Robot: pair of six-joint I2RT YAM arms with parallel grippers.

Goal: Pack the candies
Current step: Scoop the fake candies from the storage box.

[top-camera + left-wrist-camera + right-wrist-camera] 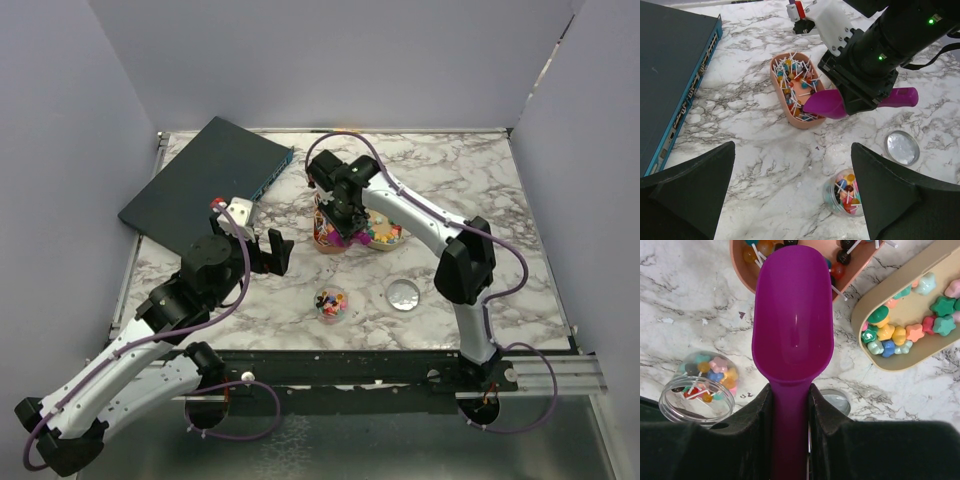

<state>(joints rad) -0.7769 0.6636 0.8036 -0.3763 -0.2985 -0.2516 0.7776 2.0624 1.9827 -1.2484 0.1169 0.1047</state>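
Observation:
The candies are small bright balls on white sticks in a pink oval tray [781, 95] and star-shaped sweets in a beige tray [875, 357]. More of both fill a small clear jar [844, 193], which also shows in the top view [331, 303] and the right wrist view [699, 385]. My right gripper [790, 390] is shut on the handle of a purple scoop [792, 315]. The scoop is empty, and its tip is over the pink tray's near end [742, 270]. My left gripper [792, 147] is open and empty, above the table left of the jar.
The jar's round lid [403, 295] lies on the marble right of the jar. A dark network switch [205, 180] lies at the back left. White walls close in the table on three sides.

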